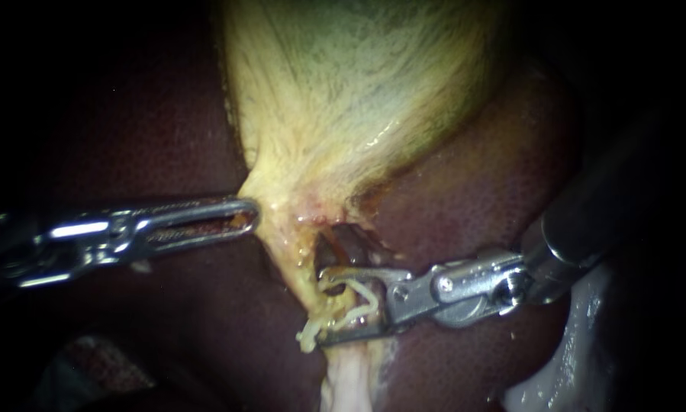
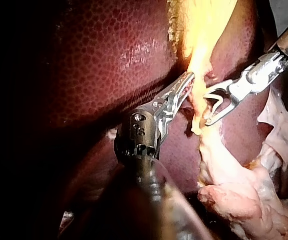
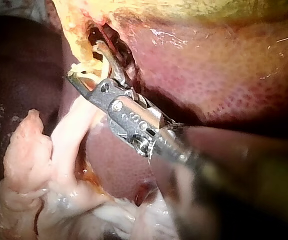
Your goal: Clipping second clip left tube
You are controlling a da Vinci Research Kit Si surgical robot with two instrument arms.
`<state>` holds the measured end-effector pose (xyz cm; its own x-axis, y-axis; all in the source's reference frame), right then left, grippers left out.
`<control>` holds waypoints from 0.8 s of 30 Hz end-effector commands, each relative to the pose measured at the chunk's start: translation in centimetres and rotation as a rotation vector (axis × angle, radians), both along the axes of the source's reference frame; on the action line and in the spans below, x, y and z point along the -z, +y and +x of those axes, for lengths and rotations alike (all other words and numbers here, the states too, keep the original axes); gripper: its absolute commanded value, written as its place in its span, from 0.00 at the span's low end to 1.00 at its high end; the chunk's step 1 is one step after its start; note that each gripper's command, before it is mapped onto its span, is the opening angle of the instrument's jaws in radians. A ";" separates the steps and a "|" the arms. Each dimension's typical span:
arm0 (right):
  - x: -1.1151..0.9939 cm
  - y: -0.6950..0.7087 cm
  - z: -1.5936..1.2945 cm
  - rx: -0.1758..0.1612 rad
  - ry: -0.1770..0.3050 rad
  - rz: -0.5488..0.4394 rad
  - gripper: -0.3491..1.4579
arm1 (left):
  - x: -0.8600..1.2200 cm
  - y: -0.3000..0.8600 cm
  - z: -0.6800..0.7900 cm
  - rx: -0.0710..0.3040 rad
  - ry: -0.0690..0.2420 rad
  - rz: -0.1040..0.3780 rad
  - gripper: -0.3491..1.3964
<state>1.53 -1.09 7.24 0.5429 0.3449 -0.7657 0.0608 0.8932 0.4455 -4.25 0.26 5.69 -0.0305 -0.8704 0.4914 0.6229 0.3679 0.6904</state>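
Endoscope view: the gallbladder hangs pale and yellow from 12 o'clock and narrows to a neck near the centre, with dark liver on both sides. My left instrument enters from 9 o'clock. Its slotted jaws lie nearly together, pinching the edge of the gallbladder's neck, which is drawn to a point at their tip. My right instrument comes in from 3 o'clock, and its jaws stand wide apart just at 6 o'clock of the neck. A pale clip sits between them, touching both. The tube runs from the neck toward 6 o'clock, along the 9 o'clock side of a dark gap in the tissue, and passes between the clip's open legs. In the left wrist view the left instrument meets the yellow strand just beside the right instrument, where the clip shows as a white V. In the right wrist view the right instrument straddles the same strand, with pale fatty tissue beside its shaft.
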 end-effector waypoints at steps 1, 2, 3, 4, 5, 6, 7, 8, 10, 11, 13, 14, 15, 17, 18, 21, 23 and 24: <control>0.01 -0.02 0.04 -0.001 0.000 0.000 0.50 | 0.01 0.00 0.00 0.001 -0.001 -0.001 0.00; 0.00 -0.03 0.08 -0.002 0.000 -0.001 0.50 | 0.01 -0.01 -0.01 0.001 -0.001 -0.001 0.00; 0.00 -0.05 0.11 -0.002 -0.001 -0.002 0.51 | 0.02 -0.01 -0.01 0.000 -0.003 0.000 0.00; 0.00 -0.06 0.13 -0.002 -0.001 -0.002 0.51 | 0.02 -0.01 -0.02 0.000 -0.002 0.000 0.00; 0.01 -0.08 0.17 -0.002 -0.001 -0.004 0.51 | 0.02 -0.01 -0.03 0.001 -0.002 0.000 0.00; 0.01 -0.10 0.19 -0.002 -0.001 -0.005 0.51 | 0.02 -0.01 -0.03 -0.001 -0.004 0.000 0.00; 0.01 -0.12 0.21 -0.001 -0.001 -0.006 0.51 | 0.02 -0.01 -0.04 -0.001 -0.004 0.000 0.00; 0.01 -0.15 0.24 0.000 0.000 -0.007 0.50 | 0.02 -0.01 -0.04 -0.001 -0.003 0.000 0.00; 0.00 -0.20 0.27 0.001 -0.004 -0.011 0.50 | 0.01 -0.01 -0.05 -0.002 -0.005 0.001 0.00; -0.01 -0.21 0.29 0.005 -0.009 -0.013 0.50 | 0.01 -0.01 -0.06 -0.002 -0.005 0.001 0.00; -0.02 -0.24 0.31 0.008 -0.014 -0.015 0.49 | 0.01 -0.01 -0.07 -0.002 -0.005 0.000 0.00; -0.03 -0.24 0.31 0.010 -0.016 -0.015 0.49 | 0.01 -0.01 -0.07 -0.002 -0.005 0.000 0.00; -0.03 -0.24 0.31 0.011 -0.019 -0.015 0.49 | 0.01 -0.01 -0.07 -0.002 -0.004 0.000 0.00; -0.03 -0.24 0.31 0.011 -0.019 -0.015 0.47 | 0.01 -0.01 -0.08 -0.004 -0.006 0.001 0.00; -0.02 -0.23 0.31 0.010 -0.019 -0.014 0.44 | 0.01 -0.01 -0.08 -0.003 -0.006 0.001 0.00; 0.00 -0.21 0.28 0.009 -0.023 -0.007 0.31 | 0.02 -0.01 -0.09 -0.003 -0.006 0.001 0.00; 0.02 -0.20 0.25 0.006 -0.035 0.008 0.14 | 0.02 -0.01 -0.09 -0.003 -0.006 0.001 0.00; 0.03 -0.20 0.24 0.004 -0.050 0.024 0.06 | 0.01 -0.01 -0.09 -0.003 -0.006 0.001 0.00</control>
<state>1.75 -1.27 7.21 0.5879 0.3720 -0.7183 0.0325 0.8764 0.4804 -4.34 0.24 5.68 -0.0310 -0.8708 0.4907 0.6176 0.3693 0.6944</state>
